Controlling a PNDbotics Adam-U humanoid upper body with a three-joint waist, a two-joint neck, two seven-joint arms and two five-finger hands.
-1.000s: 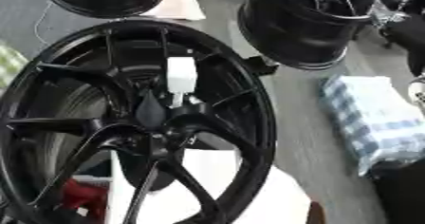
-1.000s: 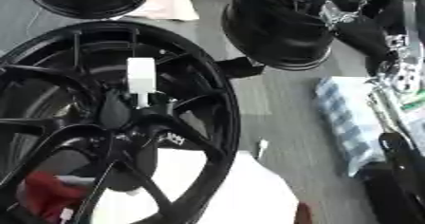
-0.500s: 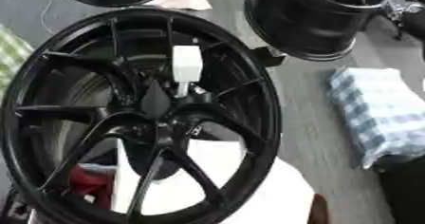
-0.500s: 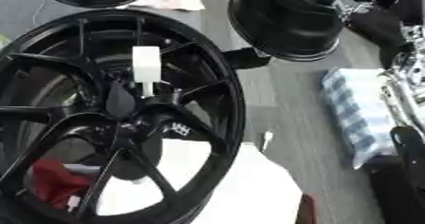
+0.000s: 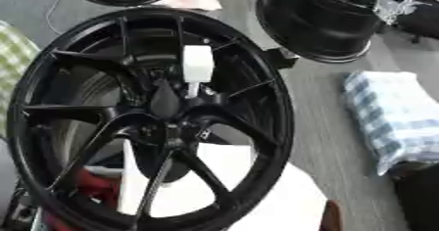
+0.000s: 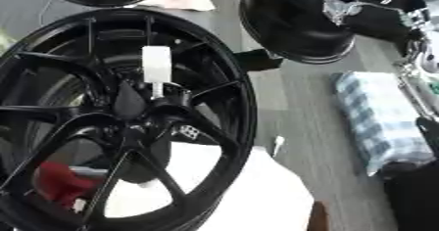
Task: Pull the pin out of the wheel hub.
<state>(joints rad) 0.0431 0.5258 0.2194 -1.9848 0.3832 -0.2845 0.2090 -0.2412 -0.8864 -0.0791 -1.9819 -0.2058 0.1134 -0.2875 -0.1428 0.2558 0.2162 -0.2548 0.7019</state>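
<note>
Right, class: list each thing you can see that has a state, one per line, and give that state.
Wheel: tilted up, face toward the camera.
Pin: white, still seated in the hub, sticking out.
Hub: pin not yet pulled.
Checked cloth: lying folded on the floor, right of the wheel.
Second black rim: standing behind, untouched.
Hands: only the right one in view, its fingers at the upper right.

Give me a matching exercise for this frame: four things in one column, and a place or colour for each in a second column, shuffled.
Things:
1. pin
2. wheel hub
3. checked cloth
4. second black wheel

Places and colours:
A. lying on the floor at the right, blue and white
B. white, standing up out of the middle of the big wheel
C. at the far side, upper right of the view
D. black, where the big wheel's spokes meet

Pairs: 1-B, 2-D, 3-A, 4-C
</note>
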